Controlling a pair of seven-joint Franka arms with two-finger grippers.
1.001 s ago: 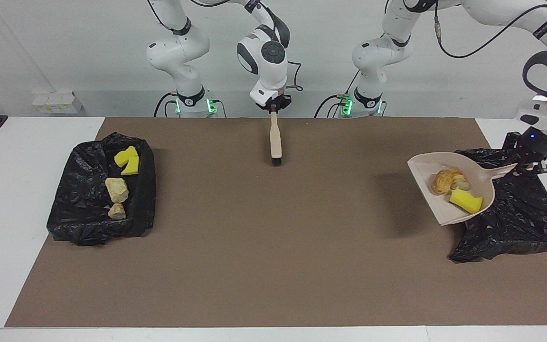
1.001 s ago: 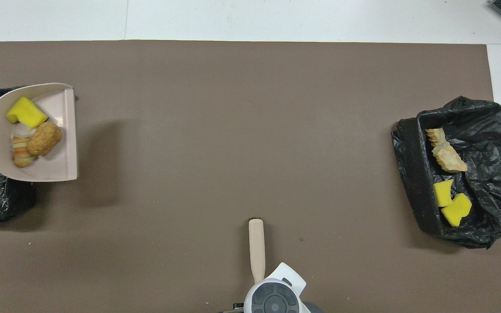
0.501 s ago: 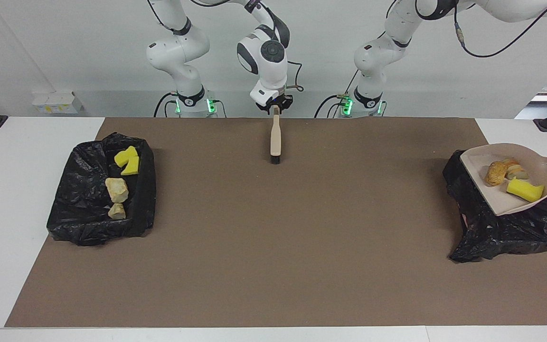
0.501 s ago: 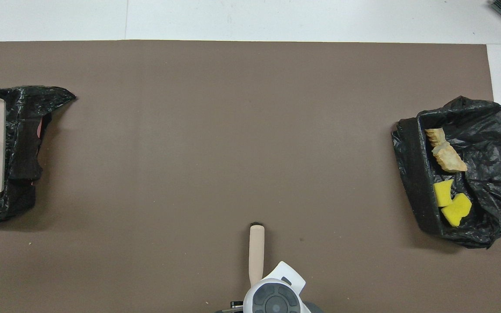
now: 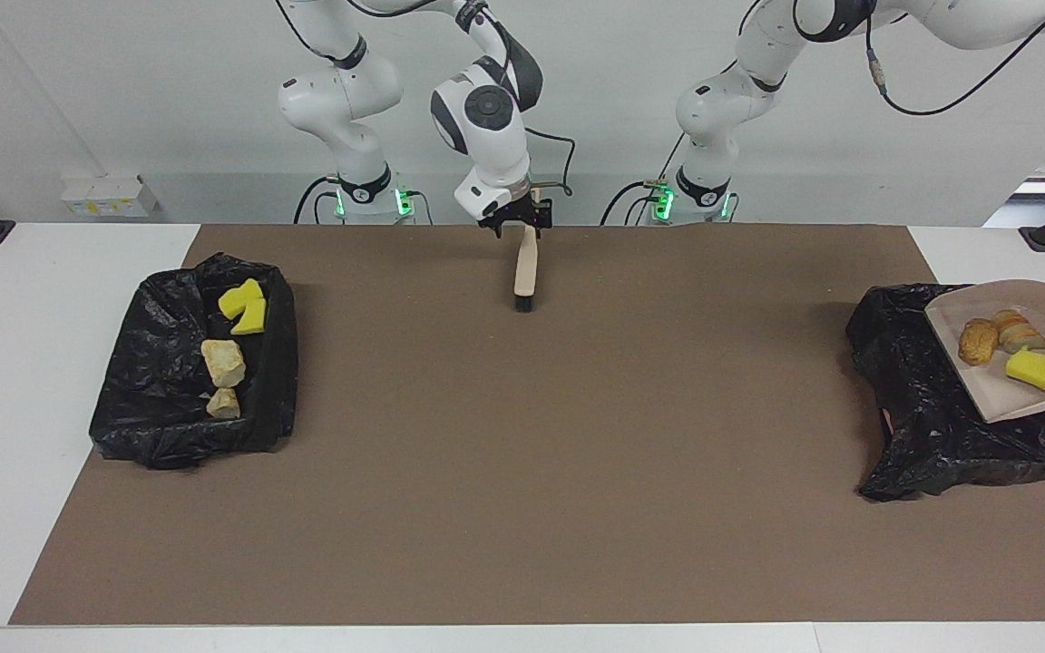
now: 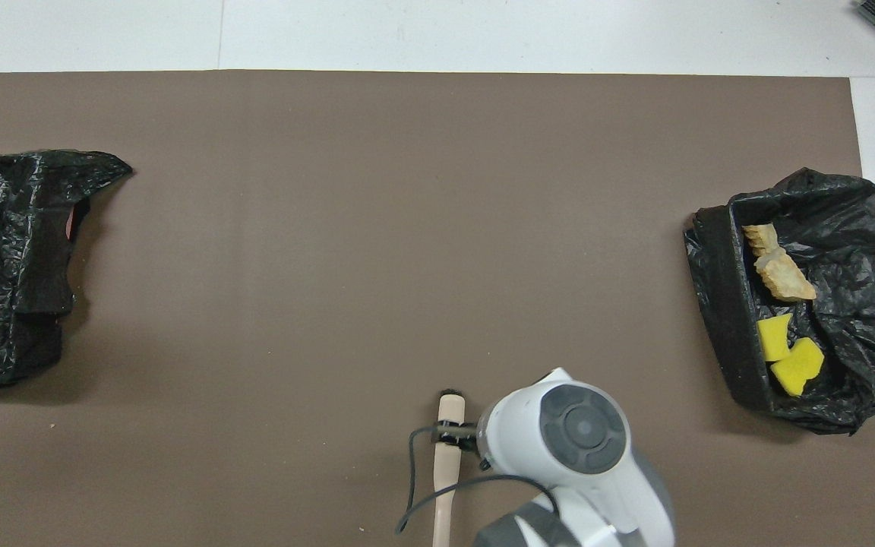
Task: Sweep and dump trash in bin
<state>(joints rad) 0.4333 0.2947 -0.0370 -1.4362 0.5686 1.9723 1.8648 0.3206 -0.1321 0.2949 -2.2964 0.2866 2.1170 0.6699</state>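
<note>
Brown matting covers the white table, and from the facing view a black-lined bin (image 5: 931, 408) sits at the left arm's end. Over it is the beige dustpan (image 5: 958, 313), carrying three pieces of trash (image 5: 977, 341): a brown chunk, a striped lump (image 5: 1020, 332) and a yellow sponge (image 5: 1043, 371). Its handle runs out of frame to the left gripper, which is closed and, we judge, clamped on that handle. Four more pieces lie in the second bin (image 5: 151, 363) at the right arm's end.

From overhead, the right gripper (image 6: 453, 437) straddles the brush (image 6: 446, 486) handle. We cannot tell whether it is clamped on or loose. The second bin (image 6: 718, 304) shows sponges (image 6: 787, 357) and rocky chunks (image 6: 779, 270).

We expect the sponge to be light and bouncy and the chunks to be stiff and tumbling. The pan's handle is the right hold.
</note>
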